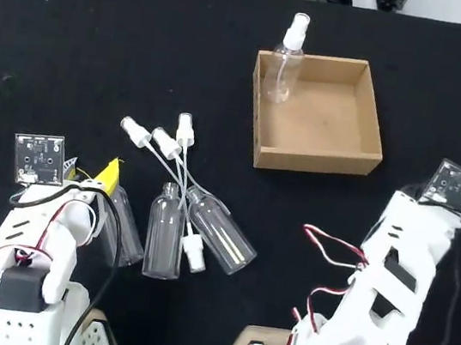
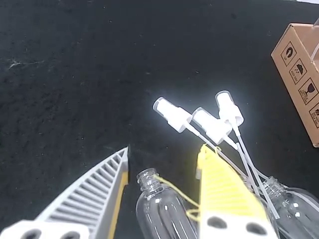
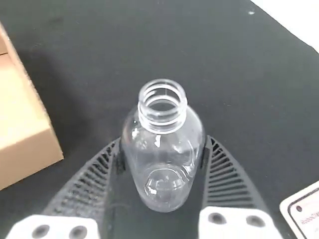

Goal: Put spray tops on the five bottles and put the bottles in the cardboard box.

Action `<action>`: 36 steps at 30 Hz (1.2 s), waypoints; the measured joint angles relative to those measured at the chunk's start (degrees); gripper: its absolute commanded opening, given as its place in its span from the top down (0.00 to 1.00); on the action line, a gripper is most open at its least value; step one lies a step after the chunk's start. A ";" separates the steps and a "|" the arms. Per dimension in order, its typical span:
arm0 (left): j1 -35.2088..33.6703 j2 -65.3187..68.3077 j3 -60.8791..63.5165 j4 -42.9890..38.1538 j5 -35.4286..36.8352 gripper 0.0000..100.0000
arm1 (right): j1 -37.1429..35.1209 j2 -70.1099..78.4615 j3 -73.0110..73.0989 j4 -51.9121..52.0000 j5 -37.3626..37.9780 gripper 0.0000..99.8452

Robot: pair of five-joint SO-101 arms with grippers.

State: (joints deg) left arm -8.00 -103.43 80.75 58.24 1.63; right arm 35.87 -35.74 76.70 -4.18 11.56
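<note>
Right wrist view shows you a clear bottle (image 3: 162, 149) with no top, so its round, ridged mouth is open. Your right gripper (image 3: 162, 144) presses both fingers on the bottle's sides and holds it near a corner of the cardboard box (image 3: 20, 124). In the left wrist view, a second bottle (image 2: 154, 204) lies between the wide-apart fingers of your left gripper (image 2: 164, 149), which squeezes nothing. The picture edge cuts off its lower half. The yellow finger (image 2: 224, 194) hides part of a third bottle (image 2: 294, 204). Three white spray tops (image 2: 209, 124) lie just past the fingertips, toward the box.
</note>
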 measured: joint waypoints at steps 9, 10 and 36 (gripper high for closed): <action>0.00 0.00 0.00 0.00 0.00 0.78 | 0.62 -3.69 -0.97 5.27 -0.88 0.86; 0.00 0.00 0.00 0.00 0.00 0.78 | 0.62 -6.24 -2.29 9.14 -2.11 0.86; -1.76 5.19 -5.71 0.00 0.00 0.78 | -49.93 -41.85 -18.46 65.05 -7.38 0.87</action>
State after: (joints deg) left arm -9.76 -98.24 75.03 58.24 1.63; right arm -14.07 -77.58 58.24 60.88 4.18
